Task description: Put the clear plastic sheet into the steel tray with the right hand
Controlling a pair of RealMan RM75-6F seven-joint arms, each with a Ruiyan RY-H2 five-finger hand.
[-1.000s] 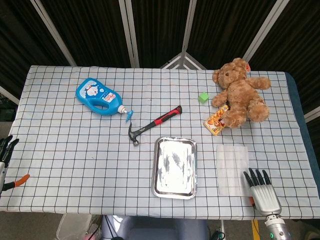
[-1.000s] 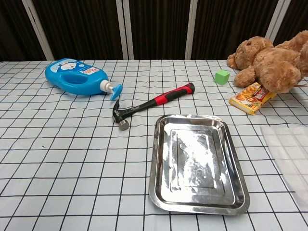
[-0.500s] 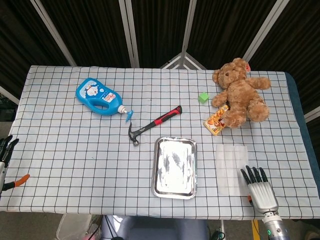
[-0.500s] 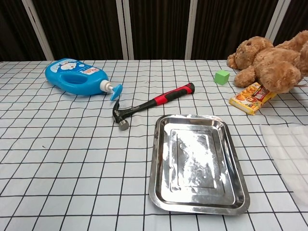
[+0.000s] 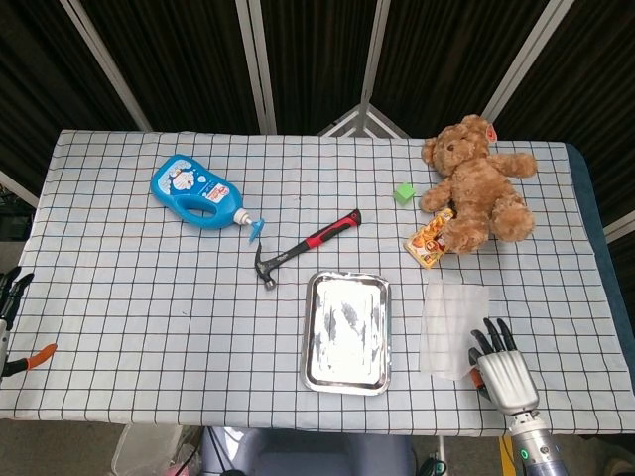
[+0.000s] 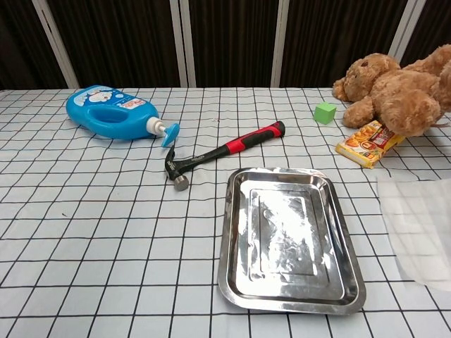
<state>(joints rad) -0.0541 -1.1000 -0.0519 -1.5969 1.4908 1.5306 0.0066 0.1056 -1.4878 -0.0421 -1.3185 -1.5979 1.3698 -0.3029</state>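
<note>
The clear plastic sheet point(image 5: 452, 327) lies on the checked cloth just right of the steel tray point(image 5: 316, 367), and also shows at the right edge of the chest view as the sheet point(image 6: 419, 229). My right hand point(image 5: 501, 365) is at the sheet's near right corner, with its fingers curled over that corner and gripping it. The tray point(image 6: 232, 282) holds nothing. My left hand point(image 5: 8, 297) hangs off the table's left edge with its fingers apart, holding nothing. Neither hand shows in the chest view.
A red-handled hammer point(image 5: 303, 248) lies just beyond the tray. A blue bottle point(image 5: 193, 191) is at the far left. A teddy bear point(image 5: 476, 188), a snack packet point(image 5: 429, 240) and a green cube point(image 5: 403, 193) lie beyond the sheet. The orange tip at the left edge is my left hand's thumb.
My right hand has moved left onto the sheet's near right corner and its fingers have curled. The sheet has shifted left towards the tray, and more of its near edge now shows in the chest view.
</note>
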